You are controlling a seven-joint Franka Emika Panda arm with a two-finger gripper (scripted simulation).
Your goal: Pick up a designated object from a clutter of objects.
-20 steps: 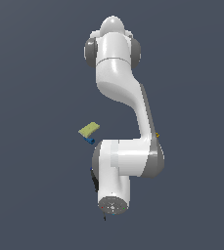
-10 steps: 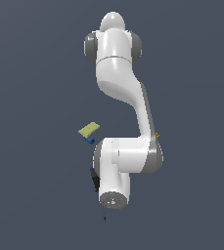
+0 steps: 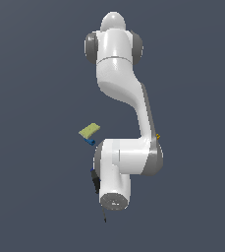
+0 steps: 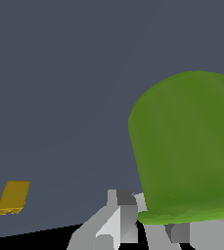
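Looking down wrist view: bright lime-green round plastic cup [image 4: 187, 151] fills frame beside my tool [image 4: 147, 229], rim toward fingers [image 4: 118, 222]. Cannot tell whether tool clenched or released. Judge cup light, stiff, smooth, likely slippery; take hold across wall near rim. Small yellow block [image 4: 13, 197] lies well apart on dark surface [image 4: 59, 73].

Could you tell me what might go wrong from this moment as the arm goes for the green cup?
The green cup sits close against the tool; whether it is gripped is unclear, so it could tip or slip. In the exterior view the arm hides the cup, and the screwdriver lies right beside the arm, so it might get knocked.
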